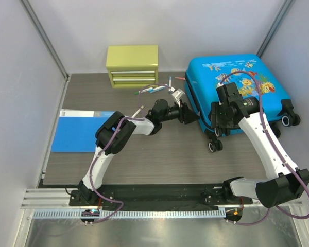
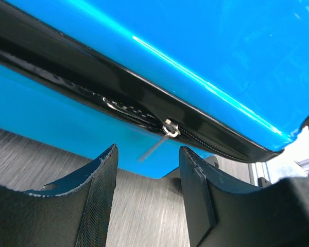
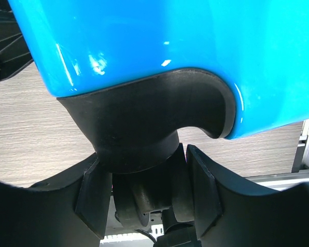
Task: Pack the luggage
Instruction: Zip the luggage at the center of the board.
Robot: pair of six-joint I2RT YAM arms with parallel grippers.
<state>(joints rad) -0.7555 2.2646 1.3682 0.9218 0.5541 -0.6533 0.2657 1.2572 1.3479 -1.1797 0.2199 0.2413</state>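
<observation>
We see the luggage (image 1: 237, 87) lying closed at the upper right of the overhead view. Our left gripper (image 2: 148, 154), half open and empty, sits just below the zipper pull (image 2: 155, 145), whose track slants from upper left to lower right. Our right gripper (image 3: 143, 154) clamps the wheel housing (image 3: 139, 118), so the left arm is nearer the pull.

Top view: the little bits (image 1: 157, 88) by the drawer box (image 1: 132, 66) looked like marker pens. Both wrist cams chopped off most of the luggage (image 2: 206, 46), the zipper pull (image 2: 155, 146) was blurry, and the wheel (image 3: 130, 208) sat half hidden between the fingers of the right gripper (image 3: 144, 188).
</observation>
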